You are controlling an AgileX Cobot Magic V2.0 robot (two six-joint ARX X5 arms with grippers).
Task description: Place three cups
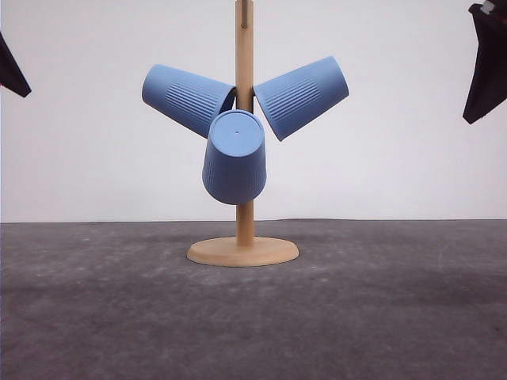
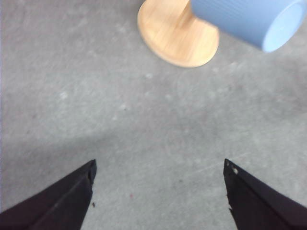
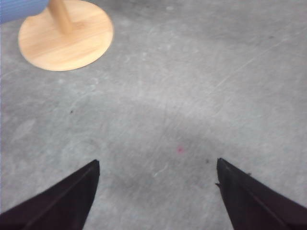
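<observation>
Three light-blue ribbed cups hang on the tan wooden stand point(image 1: 245, 158) in the front view: one point(image 1: 186, 98) tilts out to the left, one point(image 1: 303, 96) to the right, and one point(image 1: 234, 158) points its flat base toward the camera. In the left wrist view a cup point(image 2: 249, 19) hangs over the stand's round base point(image 2: 177, 36). My left gripper point(image 2: 158, 177) is open above bare table, well short of the base. My right gripper point(image 3: 157, 175) is open too, with nothing between its fingers, away from the stand base point(image 3: 64, 36).
The grey table point(image 1: 380, 317) spreads wide around the stand's base point(image 1: 242, 252). A white wall stands behind. Dark parts of the left arm point(image 1: 11, 70) and right arm point(image 1: 485, 63) sit high at the edges of the front view.
</observation>
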